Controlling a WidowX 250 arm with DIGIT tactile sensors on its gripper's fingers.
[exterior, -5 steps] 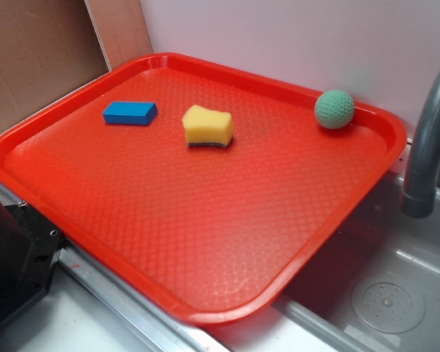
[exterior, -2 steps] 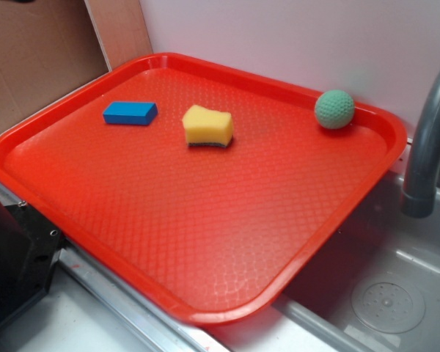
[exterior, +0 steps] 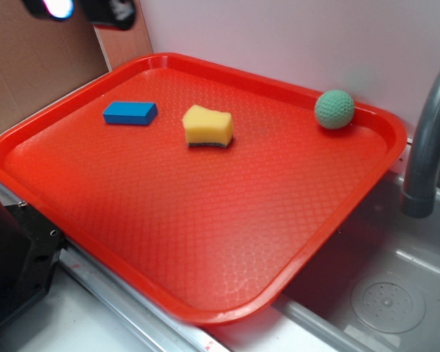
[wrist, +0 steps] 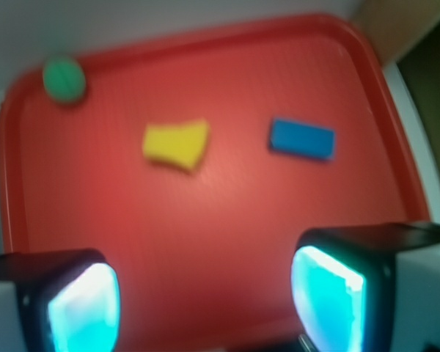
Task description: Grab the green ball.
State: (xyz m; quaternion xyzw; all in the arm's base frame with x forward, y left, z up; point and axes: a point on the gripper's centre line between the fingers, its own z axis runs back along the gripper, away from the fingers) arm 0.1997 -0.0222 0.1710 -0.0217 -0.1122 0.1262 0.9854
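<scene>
I am only at the very start of this job. The green ball [exterior: 334,109] sits in the far right corner of the red tray [exterior: 205,293], close to the rim, and nothing is touching it. In my wrist view the ball shows up small in the top left corner, so I judge I am high above the tray and well away from it.

My gripper [wrist: 205,308] is spread wide. I can see its two fingers [wrist: 84,308] at the bottom of the wrist view with a big gap of bare tray between them. They are holding nothing. In the side view only a bit of the arm peeks in at the top left edge, far from the ball.

A yellow sponge [exterior: 207,126] lies near the middle of the far part of the tray, and a blue block [exterior: 130,112] lies to the left of it. Both are well apart from the ball, so they should not get in my way.

All the real work is left, I think: go over to the ball, come down around it, and squeeze it.
</scene>
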